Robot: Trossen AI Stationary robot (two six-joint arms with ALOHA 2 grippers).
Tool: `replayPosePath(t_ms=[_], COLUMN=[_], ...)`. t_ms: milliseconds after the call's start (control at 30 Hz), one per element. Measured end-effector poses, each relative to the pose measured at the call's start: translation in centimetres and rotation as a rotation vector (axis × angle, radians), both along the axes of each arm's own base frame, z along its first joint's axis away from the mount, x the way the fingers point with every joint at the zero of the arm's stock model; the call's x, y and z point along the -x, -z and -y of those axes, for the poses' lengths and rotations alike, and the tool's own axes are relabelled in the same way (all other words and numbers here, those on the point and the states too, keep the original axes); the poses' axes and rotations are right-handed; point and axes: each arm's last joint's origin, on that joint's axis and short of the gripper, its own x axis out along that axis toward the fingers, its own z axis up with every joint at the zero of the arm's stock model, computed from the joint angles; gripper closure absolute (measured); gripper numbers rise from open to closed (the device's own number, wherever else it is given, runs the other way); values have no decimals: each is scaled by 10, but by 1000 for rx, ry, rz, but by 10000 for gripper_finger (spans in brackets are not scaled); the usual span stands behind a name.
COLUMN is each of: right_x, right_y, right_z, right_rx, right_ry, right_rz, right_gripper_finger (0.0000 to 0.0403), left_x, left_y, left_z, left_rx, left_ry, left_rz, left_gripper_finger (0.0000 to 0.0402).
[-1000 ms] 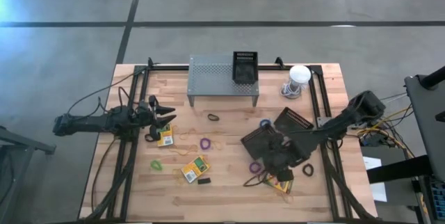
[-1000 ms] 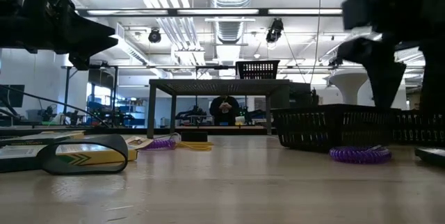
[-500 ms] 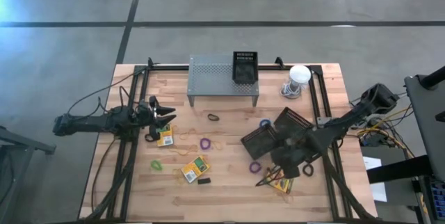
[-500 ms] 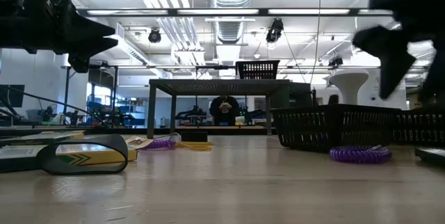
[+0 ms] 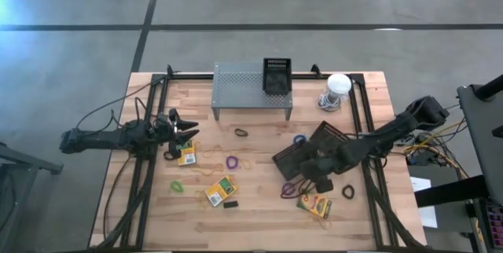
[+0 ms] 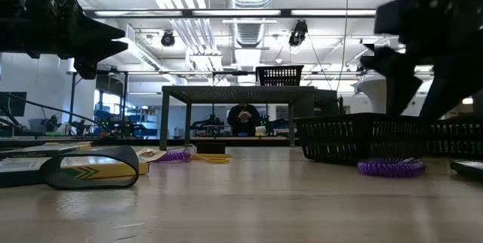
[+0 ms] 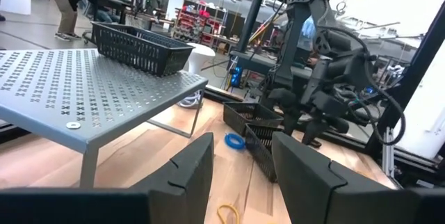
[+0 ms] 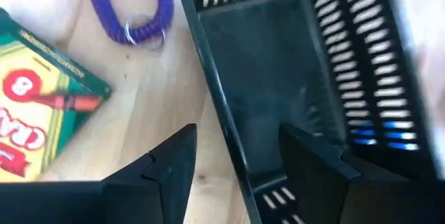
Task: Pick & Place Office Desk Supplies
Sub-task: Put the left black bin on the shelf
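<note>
My right gripper (image 5: pixel 314 178) hangs open, pointing down over the near end of a black lattice basket (image 5: pixel 292 157); in the right wrist view its fingers (image 8: pixel 174 168) stand on either side of the basket's wall (image 8: pixel 215 92) without touching it. Only the wall is between them. A crayon box (image 5: pixel 314 204) lies flat on the table just nearer, beside a purple coiled band (image 5: pixel 288 189). A second basket (image 5: pixel 330 137) lies behind the first, and a third (image 5: pixel 277 75) stands on the shelf. My left gripper (image 5: pixel 189 127) waits open and level at the table's left.
Two more crayon boxes (image 5: pixel 186 153) (image 5: pixel 220 191), a small black block (image 5: pixel 230 203) and loose bands, purple (image 5: pixel 233 161), green (image 5: pixel 177 185), blue (image 5: pixel 299 138) and black (image 5: pixel 348 192), lie across the table. The grey perforated shelf (image 5: pixel 244 88) and a white round object (image 5: pixel 338 88) stand at the far edge.
My right gripper has swung toward the table's right edge and then back left and a little toward the far edge, ending over the basket's near end. The crayon box that it stood over now lies uncovered on the table.
</note>
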Motion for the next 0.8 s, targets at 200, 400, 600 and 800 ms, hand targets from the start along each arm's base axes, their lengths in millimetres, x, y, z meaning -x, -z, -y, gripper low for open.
replayPosePath(t_ms=[200, 400, 600, 800], right_x=[-6, -13, -33, -68], right_y=[11, 9, -19, -72], right_z=[0, -4, -13, -21], right_rx=[-9, -51, -136, -230], right_ry=[7, 28, 36, 6], right_rz=[-46, -54, 52, 319], right_gripper_finger=[261, 352, 390, 390], left_x=[-1, -1, -1, -1], left_y=[0, 1, 0, -4], left_z=[0, 0, 0, 0], left_rx=[0, 0, 1, 2], left_ry=[0, 0, 0, 0], left_rz=[-7, -9, -3, 37], left_gripper_finger=[249, 249, 249, 249])
